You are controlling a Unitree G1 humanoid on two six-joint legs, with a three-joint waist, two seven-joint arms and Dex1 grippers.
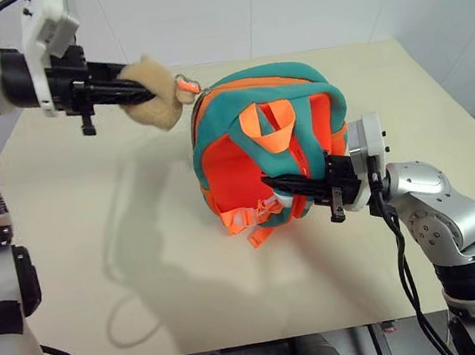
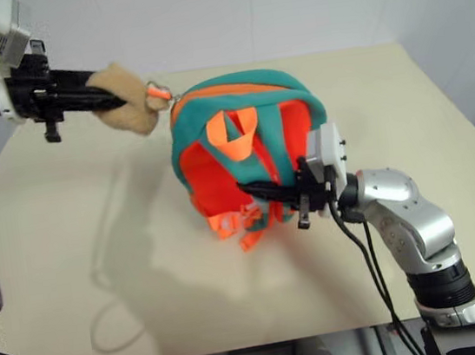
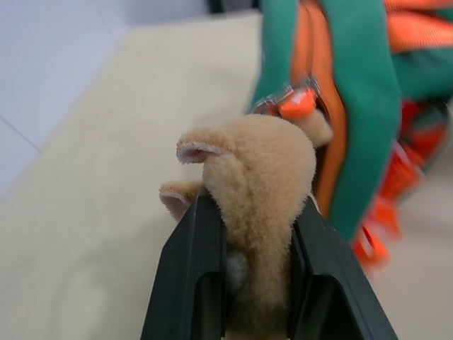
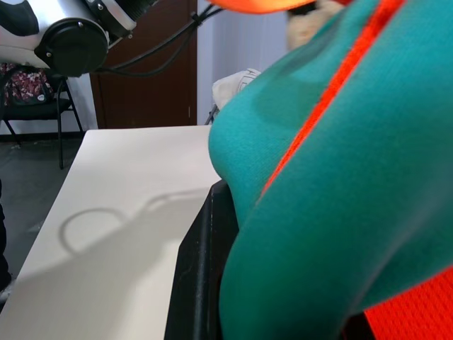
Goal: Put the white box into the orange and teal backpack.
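- The table (image 1: 72, 252), pale beige, carried the orange and teal backpack (image 1: 252, 119), which was held up off the surface between the two arms, with its shadow on the tabletop below it.
- The backpack looked soft and floppy; judging by its sag it would fold wherever unsupported, so its mouth would probably need holding wide on two sides before anything flat could slide in.
- The white box could not be made out on the table or in either gripper; it may have been inside the backpack already, which the views did not settle. If flat and glossy, it would be stiff and slippery, best taken across its short sides.
- The right gripper (image 1: 296, 189) was clamped nearly shut on the teal edging and strap at the backpack's lower side.
- The left gripper (image 3: 256, 263) was closed partway, its black fingers (image 3: 190, 262) pinching the tan plush toy (image 3: 258, 170), which hangs from an orange clip at the backpack's top.
- The plush was squashy, a weak handle that could slip.
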